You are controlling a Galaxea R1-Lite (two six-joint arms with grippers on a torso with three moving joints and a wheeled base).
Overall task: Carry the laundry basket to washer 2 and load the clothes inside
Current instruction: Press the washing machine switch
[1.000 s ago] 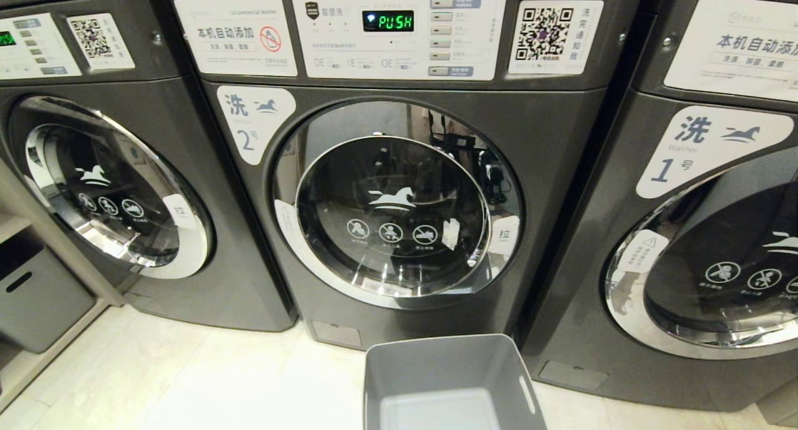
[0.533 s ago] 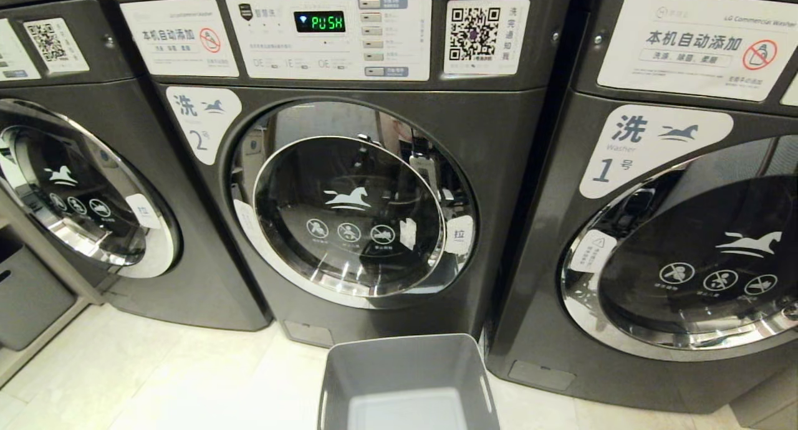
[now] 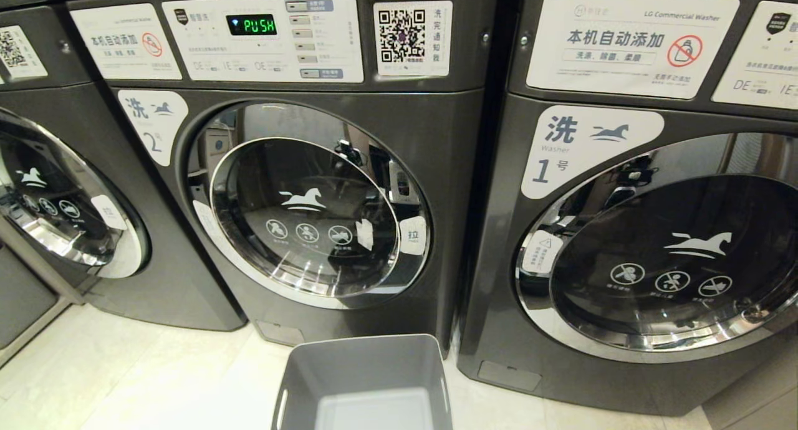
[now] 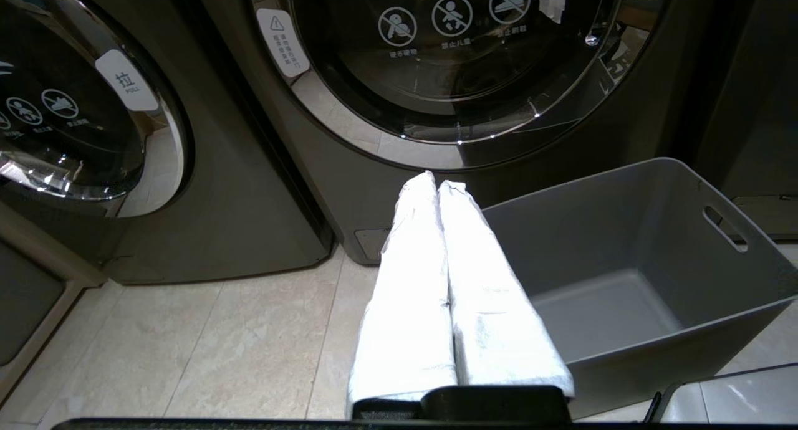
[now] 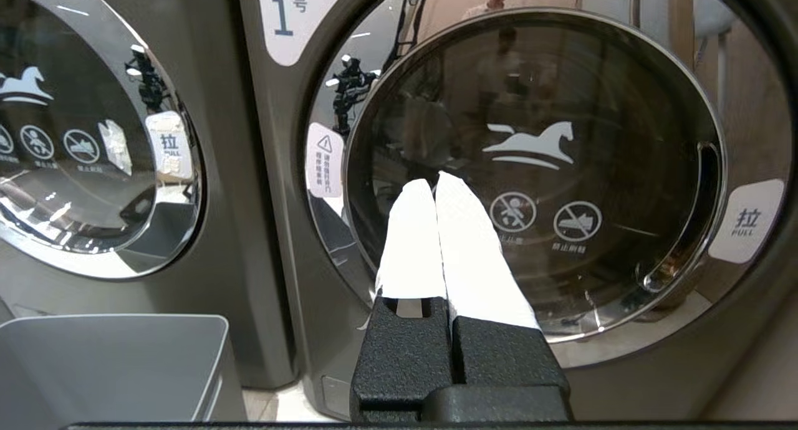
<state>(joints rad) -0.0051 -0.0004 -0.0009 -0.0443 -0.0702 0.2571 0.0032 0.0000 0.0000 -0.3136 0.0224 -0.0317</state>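
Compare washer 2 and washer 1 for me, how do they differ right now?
Washer 2 bears a "2" label, washer 1 a "1". Washer 2's display reads PUSH; washer 1's display is out of view. Washer 2 stands left of washer 1, with the basket in front. Both are dark grey with closed chrome-ringed doors.

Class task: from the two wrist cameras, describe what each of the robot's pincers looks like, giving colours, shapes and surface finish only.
The left pincer has two long, tapering fingers wrapped in white, slightly crinkled covering, rising from a black base. The right pincer matches: white pointed fingers set in blocky, rough-textured black mounts. No cables or markings show.
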